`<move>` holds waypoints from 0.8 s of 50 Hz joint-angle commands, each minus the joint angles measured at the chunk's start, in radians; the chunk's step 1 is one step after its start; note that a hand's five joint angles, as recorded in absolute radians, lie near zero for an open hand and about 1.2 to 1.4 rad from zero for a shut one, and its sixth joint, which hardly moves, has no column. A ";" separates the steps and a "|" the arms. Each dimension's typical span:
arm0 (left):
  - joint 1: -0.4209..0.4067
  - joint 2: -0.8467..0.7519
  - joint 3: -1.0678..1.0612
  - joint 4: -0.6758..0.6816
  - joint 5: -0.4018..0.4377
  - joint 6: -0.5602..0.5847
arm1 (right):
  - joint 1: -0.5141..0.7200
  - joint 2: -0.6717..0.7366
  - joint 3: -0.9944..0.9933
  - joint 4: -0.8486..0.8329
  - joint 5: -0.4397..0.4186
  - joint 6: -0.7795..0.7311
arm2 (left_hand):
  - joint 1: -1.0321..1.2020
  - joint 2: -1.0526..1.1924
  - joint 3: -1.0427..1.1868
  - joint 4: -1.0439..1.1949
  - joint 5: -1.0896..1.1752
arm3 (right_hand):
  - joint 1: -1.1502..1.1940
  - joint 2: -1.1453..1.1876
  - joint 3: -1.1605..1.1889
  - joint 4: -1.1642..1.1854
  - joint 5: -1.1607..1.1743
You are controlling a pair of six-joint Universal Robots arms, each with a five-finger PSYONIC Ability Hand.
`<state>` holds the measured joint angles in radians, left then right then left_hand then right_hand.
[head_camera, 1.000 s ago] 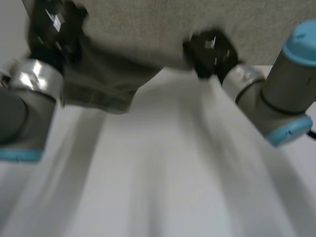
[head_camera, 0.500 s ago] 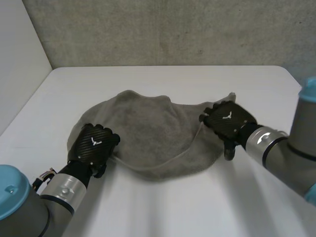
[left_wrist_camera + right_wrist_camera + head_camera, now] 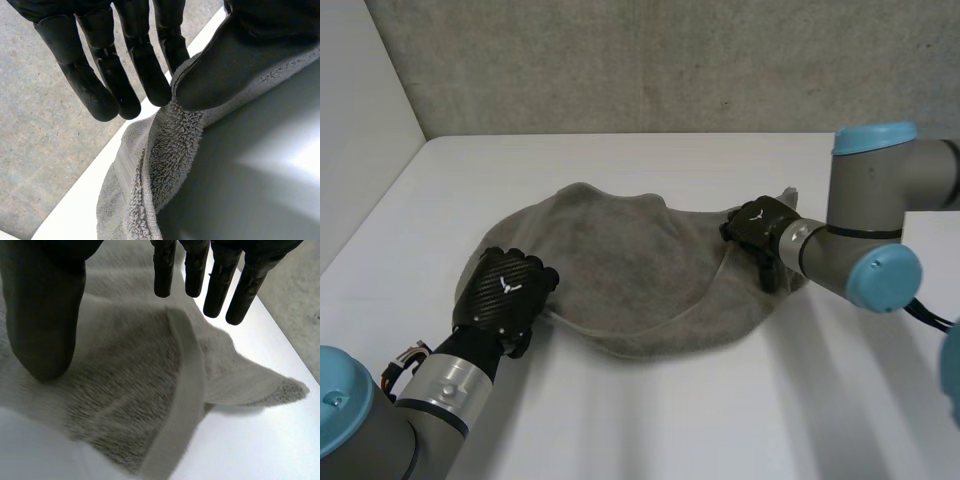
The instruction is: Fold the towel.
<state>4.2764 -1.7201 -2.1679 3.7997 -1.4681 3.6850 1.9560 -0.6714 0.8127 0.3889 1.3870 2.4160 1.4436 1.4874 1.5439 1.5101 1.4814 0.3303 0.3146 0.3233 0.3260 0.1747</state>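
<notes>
A grey towel (image 3: 630,260) lies rumpled in a rounded heap on the white table (image 3: 650,420). My left hand (image 3: 505,290) rests at the towel's near left edge. In the left wrist view its thumb (image 3: 240,55) pinches the hemmed edge of the towel (image 3: 165,150) against a finger. My right hand (image 3: 760,228) is over the towel's right end, near a corner that sticks out. In the right wrist view its fingers (image 3: 220,285) are straight and spread from the thumb (image 3: 45,315), just above the towel (image 3: 130,375), holding nothing.
A concrete wall (image 3: 670,60) runs behind the table and a white panel (image 3: 360,120) stands at its left side. Bare table surface lies in front of the towel and to its right.
A second ago both hands held the towel up close to the camera. It now lies on the table, the right hand has let go and opened, and the right arm has moved down.
</notes>
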 commanded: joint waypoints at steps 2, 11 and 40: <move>-0.001 -0.001 -0.006 0.006 0.000 0.001 | 0.023 0.145 -0.221 0.103 0.095 -0.044 | -0.047 -0.091 -0.148 -0.114 -0.260 | 0.286 0.302 0.293 0.290 0.267; 0.005 -0.010 -0.001 0.008 -0.001 0.003 | 0.038 0.106 -0.222 0.145 0.087 -0.005 | -0.047 -0.091 -0.148 -0.114 -0.260 | 1.066 1.082 1.073 1.070 1.047; 0.043 -0.107 0.003 0.083 -0.001 0.006 | -0.155 -0.729 0.997 -0.438 -0.094 0.097 | -0.047 -0.091 -0.148 -0.114 -0.260 | -0.143 -0.127 -0.136 -0.138 -0.161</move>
<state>4.3289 -1.8234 -2.1638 3.8823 -1.4701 3.6902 1.8005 -1.3624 1.7618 0.0145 1.2995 2.5050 1.4437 1.4874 1.5439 1.5101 1.4814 0.2557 0.2530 0.2534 0.2604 0.0631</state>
